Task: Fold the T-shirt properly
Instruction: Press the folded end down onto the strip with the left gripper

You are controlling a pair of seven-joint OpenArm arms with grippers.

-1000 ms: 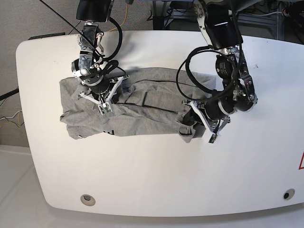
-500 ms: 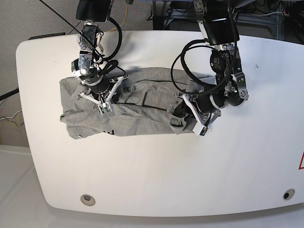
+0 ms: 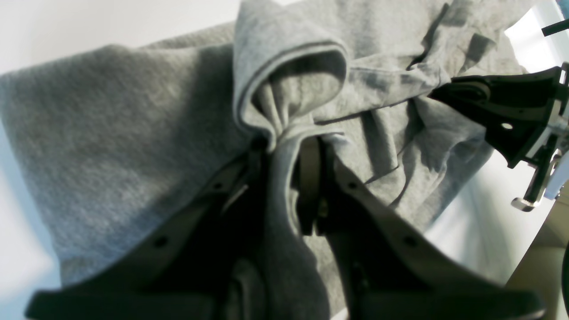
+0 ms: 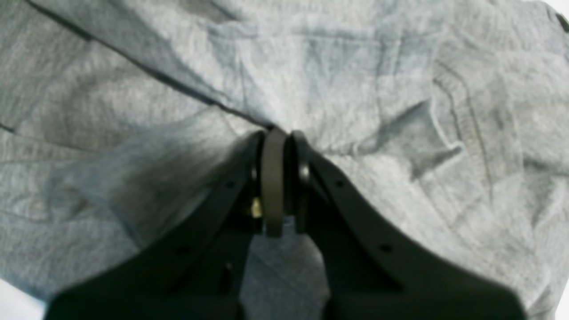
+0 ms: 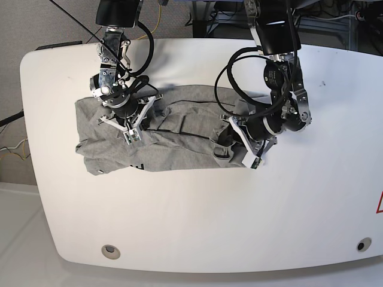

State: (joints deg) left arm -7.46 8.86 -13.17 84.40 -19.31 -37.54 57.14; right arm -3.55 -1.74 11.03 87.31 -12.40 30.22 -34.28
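Currently grey T-shirt (image 5: 173,134) lies crumpled across the white counter (image 5: 197,221), toward its far edge. Left pincer (image 3: 284,151) clamped on a bunched fabric fold. Right pincer (image 4: 278,146) pressed together, tips against the cloth.

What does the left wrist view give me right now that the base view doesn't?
Only the left wrist view: a hemmed fold of the heather-grey cotton T-shirt bunched between the left gripper fingers. Only the base view: the whole shirt lying crumpled on the white table, with black lettering at its near edge. Both: the shirt and the right gripper beyond.
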